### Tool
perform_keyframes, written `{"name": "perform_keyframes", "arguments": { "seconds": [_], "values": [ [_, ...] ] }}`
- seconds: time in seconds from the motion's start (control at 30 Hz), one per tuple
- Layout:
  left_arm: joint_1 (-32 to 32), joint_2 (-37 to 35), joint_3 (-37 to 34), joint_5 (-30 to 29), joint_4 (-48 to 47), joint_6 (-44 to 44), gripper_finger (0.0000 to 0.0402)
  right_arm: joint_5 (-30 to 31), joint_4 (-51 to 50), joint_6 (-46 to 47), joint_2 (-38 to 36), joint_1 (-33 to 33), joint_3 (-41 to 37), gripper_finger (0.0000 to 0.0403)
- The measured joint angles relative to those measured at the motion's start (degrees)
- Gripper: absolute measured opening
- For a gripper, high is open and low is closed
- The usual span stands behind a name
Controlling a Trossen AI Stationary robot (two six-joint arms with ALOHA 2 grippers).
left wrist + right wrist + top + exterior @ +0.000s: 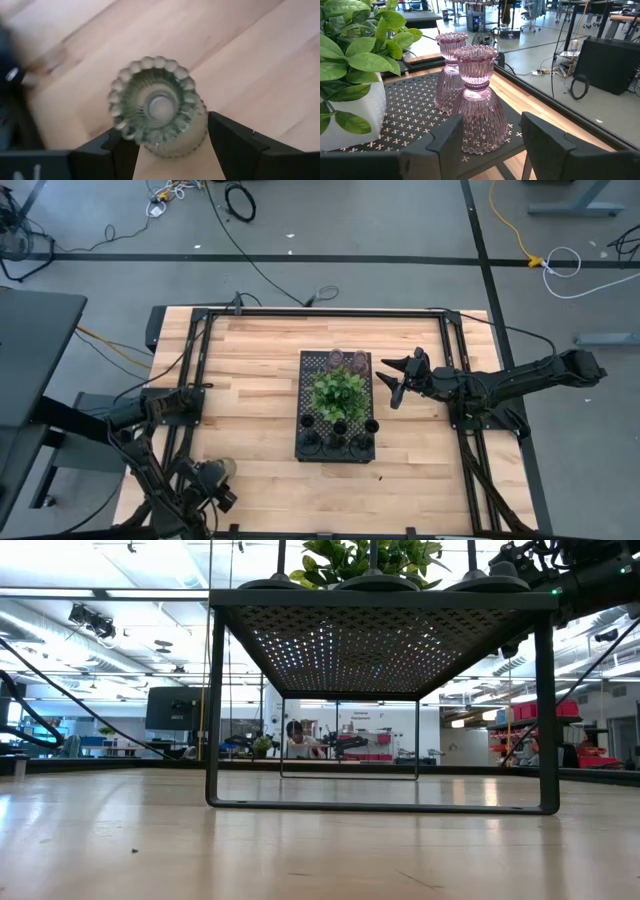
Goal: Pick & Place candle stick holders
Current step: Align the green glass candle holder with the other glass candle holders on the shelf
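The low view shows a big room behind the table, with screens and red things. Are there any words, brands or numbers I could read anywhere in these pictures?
None can be read.
Background of the low view, seen under the black perforated tray: any signs or screens there are too small and blurred to make out.
Pink glass candle stick holders, green glass holder, plant, wooden table: no print or labels visible.
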Motion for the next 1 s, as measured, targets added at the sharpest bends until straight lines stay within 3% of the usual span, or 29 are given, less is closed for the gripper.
{"name": "perform_keyframes", "arguments": {
  "seconds": [0.07,0.37,0.6,0.77,1.0],
  "values": [
    [0.00,0.00,0.00,-2.94,0.02,0.12,0.0220,0.00,0.01,-0.01,0.00,0.02,0.00,0.0201],
    [0.04,0.00,0.00,-3.40,0.21,0.21,0.0136,0.00,0.00,-0.04,-0.01,0.02,0.00,0.0201],
    [0.07,0.00,0.00,-9.06,2.61,2.05,0.0074,0.00,0.00,-0.04,0.00,0.02,0.00,0.0201],
    [0.13,0.00,0.00,-8.95,2.90,1.90,0.0079,0.00,0.02,-0.04,0.00,0.01,0.00,0.0201],
    [0.84,0.00,0.00,-11.33,3.14,2.64,0.0148,0.00,0.02,-0.04,0.01,0.02,0.00,0.0201]
  ]
}}
